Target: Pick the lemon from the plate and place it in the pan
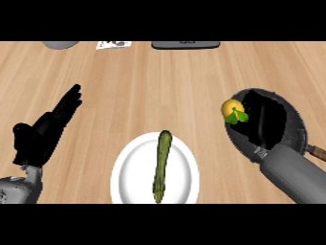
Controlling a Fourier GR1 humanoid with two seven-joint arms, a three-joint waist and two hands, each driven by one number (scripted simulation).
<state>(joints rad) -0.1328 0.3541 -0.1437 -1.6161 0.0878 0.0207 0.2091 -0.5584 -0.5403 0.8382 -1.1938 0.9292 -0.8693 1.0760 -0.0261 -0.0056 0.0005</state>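
One lemon [231,109], judged light, stiff-skinned, smooth and apt to roll, best taken across its middle, was seen at the left rim of the pan [301,127] beside the right hand [267,119], whose closure could not be told; the left hand [45,129] was held open, well apart.

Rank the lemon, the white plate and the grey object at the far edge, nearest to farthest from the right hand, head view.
1. lemon, beside the right hand, at the left edge of the pan.
2. white plate, lower centre, to the hand's left.
3. grey object, far edge, upper left.
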